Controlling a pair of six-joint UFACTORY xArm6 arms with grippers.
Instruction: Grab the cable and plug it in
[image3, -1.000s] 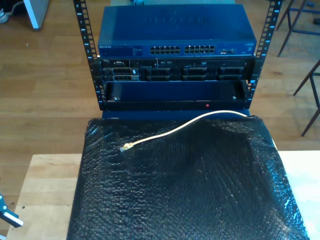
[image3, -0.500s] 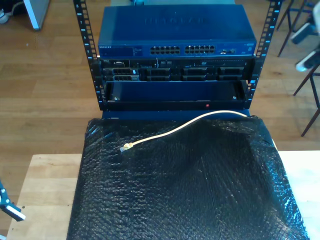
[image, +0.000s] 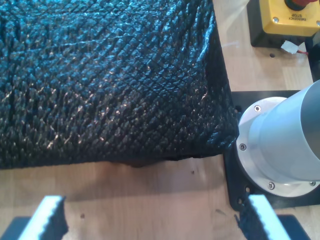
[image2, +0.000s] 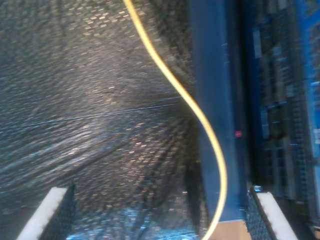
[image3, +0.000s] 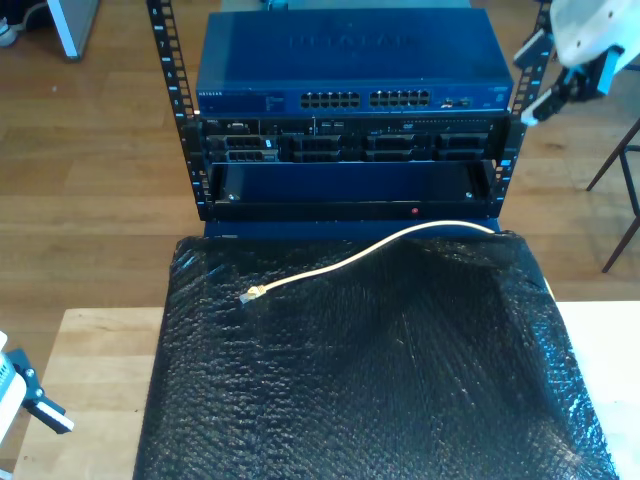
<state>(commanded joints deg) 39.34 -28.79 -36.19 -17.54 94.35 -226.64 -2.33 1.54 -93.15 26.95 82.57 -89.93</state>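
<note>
Open air above black padded mat (image3: 400, 380); thin cable (image3: 370, 252) across its far half, rack (image3: 350, 150) walling the far edge.

Second wrist view motion-blurred throughout: black bubble-wrap sheet (image2: 90, 115) smeared into streaks, rack front (image2: 280, 100) soft, ports unreadable. Cable (image2: 200, 112) cut off at two picture edges there; plug out of frame. My second gripper (image2: 160, 215): fingertips (image2: 50, 212) alone in frame, the rest cropped. My first gripper (image: 150, 220) likewise, just the two ridged tips (image: 47, 215). Yellow emergency-stop box (image: 290, 20) cropped by the frame; lettering barely legible. Exterior view: cable's far end drops behind the sheet's far edge toward the exterior view's right. Switch (image3: 350, 65) port labels too small to read. Arm (image3: 580, 45) at the exterior view's upper right cropped; another (image3: 25, 400) at its lower left mostly out of frame.
</note>
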